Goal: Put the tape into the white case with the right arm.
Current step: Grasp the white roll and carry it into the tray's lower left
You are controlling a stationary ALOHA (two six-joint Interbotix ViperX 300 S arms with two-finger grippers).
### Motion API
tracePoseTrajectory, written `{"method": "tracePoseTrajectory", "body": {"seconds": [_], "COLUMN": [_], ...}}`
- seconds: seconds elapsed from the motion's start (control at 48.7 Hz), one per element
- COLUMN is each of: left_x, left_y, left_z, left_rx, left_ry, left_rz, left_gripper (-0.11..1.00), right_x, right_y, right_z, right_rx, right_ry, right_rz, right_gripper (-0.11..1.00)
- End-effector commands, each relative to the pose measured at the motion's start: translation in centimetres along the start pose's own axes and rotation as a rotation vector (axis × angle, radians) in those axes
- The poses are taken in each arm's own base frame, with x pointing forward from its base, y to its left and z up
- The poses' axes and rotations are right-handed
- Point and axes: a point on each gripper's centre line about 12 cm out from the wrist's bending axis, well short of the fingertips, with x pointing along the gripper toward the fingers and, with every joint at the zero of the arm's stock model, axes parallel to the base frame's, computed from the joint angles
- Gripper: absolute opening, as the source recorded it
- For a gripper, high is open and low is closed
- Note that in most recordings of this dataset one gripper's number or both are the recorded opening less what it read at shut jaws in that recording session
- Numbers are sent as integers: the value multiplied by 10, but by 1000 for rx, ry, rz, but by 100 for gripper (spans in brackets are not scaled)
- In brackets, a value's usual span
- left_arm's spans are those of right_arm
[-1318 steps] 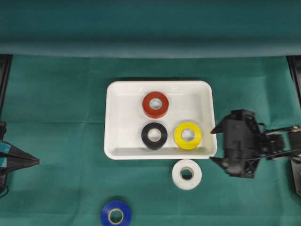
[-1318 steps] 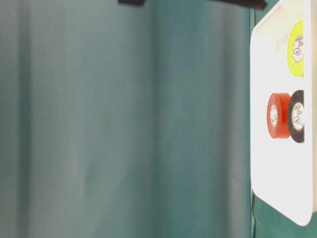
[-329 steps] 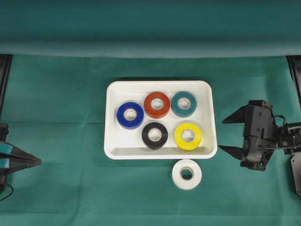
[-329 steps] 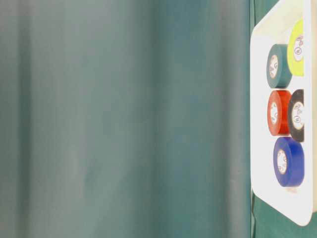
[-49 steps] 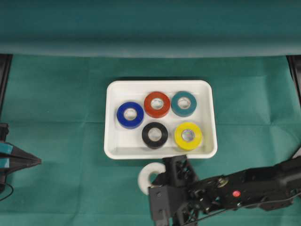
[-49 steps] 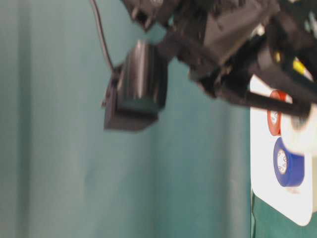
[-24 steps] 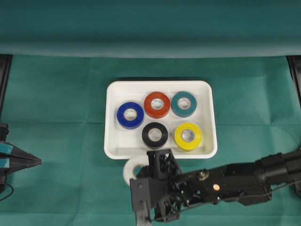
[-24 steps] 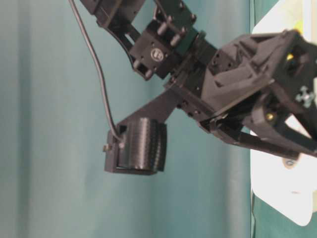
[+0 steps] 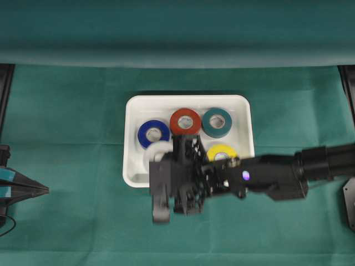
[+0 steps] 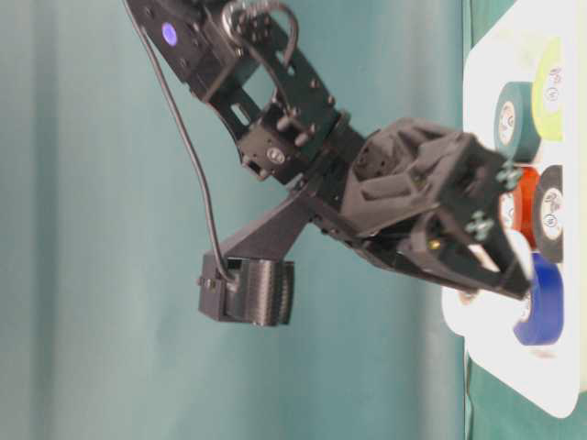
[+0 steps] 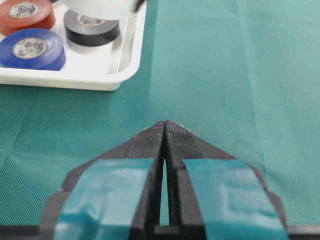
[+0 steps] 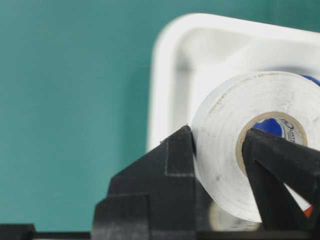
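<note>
My right gripper (image 12: 217, 150) is shut on a white tape (image 12: 225, 135), one finger outside the roll and the other through its hole. From overhead, the white tape (image 9: 157, 151) hangs over the front left part of the white case (image 9: 188, 100), held by the all-black right gripper (image 9: 164, 156). Blue tape (image 9: 153, 133), red tape (image 9: 184, 121), teal tape (image 9: 217, 122) and yellow tape (image 9: 222, 151) lie in the case. A black tape (image 11: 91, 27) shows in the left wrist view and is hidden under the arm from overhead. The left gripper (image 11: 164, 125) is shut and holds nothing.
The right arm (image 9: 266, 177) stretches across the green cloth from the right edge, along the case's front rim. The left gripper (image 9: 33, 190) rests at the far left edge. A raised green fold (image 9: 177, 55) runs along the back.
The right arm has carried the white tape from the cloth in front of the case up over the case's front left corner. The left arm has not moved.
</note>
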Motion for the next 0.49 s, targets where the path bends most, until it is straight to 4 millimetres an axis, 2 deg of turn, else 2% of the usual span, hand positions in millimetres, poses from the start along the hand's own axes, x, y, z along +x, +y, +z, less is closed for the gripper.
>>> {"method": "tracePoseTrajectory", "body": {"seconds": [0.0, 0.144, 0.472], "left_x": [0, 0, 0], "left_y": [0, 0, 0], "left_z": [5, 6, 5], "left_rx": [3, 1, 1], "left_ry": [-11, -12, -11], "left_rz": [1, 1, 1], "left_gripper": [0, 0, 0], "right_x": [-9, -6, -3], "right_y": [-11, -18, -14], "right_z": [19, 21, 18], "right_rx": [20, 30, -21], "right_ry": [-70, -94, -114], "right_rz": [-3, 2, 23], "right_gripper": [2, 2, 2]}}
